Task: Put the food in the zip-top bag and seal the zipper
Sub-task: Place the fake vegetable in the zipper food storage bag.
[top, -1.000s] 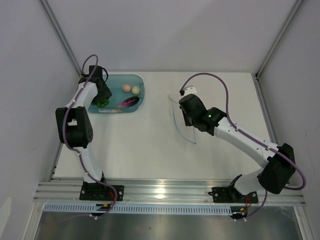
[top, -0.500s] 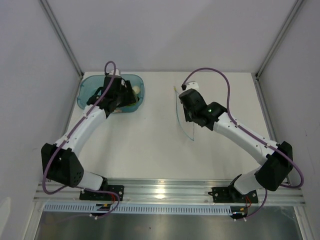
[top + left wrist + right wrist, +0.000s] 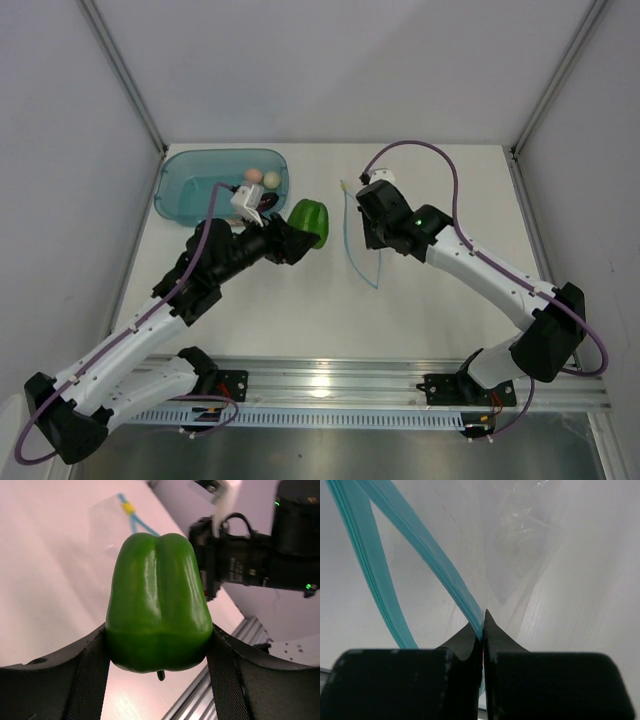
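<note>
Noted left pincer [image 3: 301,231] clamped on green pepper [image 3: 308,222], one black finger [image 3: 92,675] pressed to each flank, stem end toward wrist. Placed pepper over counter [image 3: 300,310] toward far edge, between teal tub [image 3: 185,200] at far-left corner and zip-top bag [image 3: 362,240] right of centre; apart from both. Counted remaining food inside tub, at its right end: pinkish egg [image 3: 253,176] touching or just beside cream egg [image 3: 271,178], and a sliver of dark eggplant [image 3: 268,201] mostly hidden behind white block on left wrist. Found right pincer [image 3: 372,222] shut tight on zipper [image 3: 352,245], fingertips meeting on one half of light-blue strip [image 3: 420,545], the other half standing apart from it. Saw strip halves spread apart at that grip, mouth gaping, clear film [image 3: 520,545] crumpled beyond. Traced zipper as thin blue line from far edge toward counter centre; film itself barely visible from above. Picked out small yellow tab [image 3: 129,506] at one end of zipper in left wrist view, with right arm's black housing close behind pepper. Logged green light [image 3: 418,222] on right arm, purple cable [image 3: 420,152] looping over it, and grooved metal rail [image 3: 330,380] along near edge.
</note>
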Motion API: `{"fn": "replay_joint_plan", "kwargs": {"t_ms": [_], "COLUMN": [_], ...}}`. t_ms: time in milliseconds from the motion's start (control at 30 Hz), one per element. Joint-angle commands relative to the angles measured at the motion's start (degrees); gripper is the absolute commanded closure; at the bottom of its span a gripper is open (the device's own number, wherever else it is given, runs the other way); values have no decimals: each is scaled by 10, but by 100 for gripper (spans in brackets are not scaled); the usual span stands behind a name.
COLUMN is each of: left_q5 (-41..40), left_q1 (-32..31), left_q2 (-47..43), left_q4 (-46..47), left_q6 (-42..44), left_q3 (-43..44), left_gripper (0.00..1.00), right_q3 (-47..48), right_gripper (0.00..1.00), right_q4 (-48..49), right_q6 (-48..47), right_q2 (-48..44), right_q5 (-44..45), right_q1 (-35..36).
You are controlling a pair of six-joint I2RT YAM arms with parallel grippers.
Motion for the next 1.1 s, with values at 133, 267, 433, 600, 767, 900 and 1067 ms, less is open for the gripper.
{"fn": "replay_joint_plan", "kwargs": {"t_ms": [133, 267, 433, 600, 767, 900, 1067], "left_q5": [82, 85, 75, 70, 8, -28, -46], "left_q1": [-52, -64, -66, -67, -72, -79, -93], "left_q2": [45, 89, 135, 193, 236, 269, 278], "left_q4": [168, 179, 175, 139, 27, -68, -79], "left_q6": [-25, -38, -51, -65, -73, -80, -79], "left_q3": [-56, -46, -21, 17, 89, 137, 151], "left_gripper": [99, 99, 99, 99, 99, 99, 99], "right_q3": [13, 10, -3, -14, -21, -19, -13], "right_gripper": [100, 100, 100, 100, 100, 100, 100], "right_q4": [-1, 5, 18, 25, 23, 25, 28], "right_q6": [29, 36, 45, 51, 47, 43, 46], "right_q2": [-33, -44, -59, -74, -84, -84, -80], "right_q5": [-60, -85, -120, -138, -132, -133, -128], "right_q1": [5, 6, 6, 6, 7, 6, 3]}}
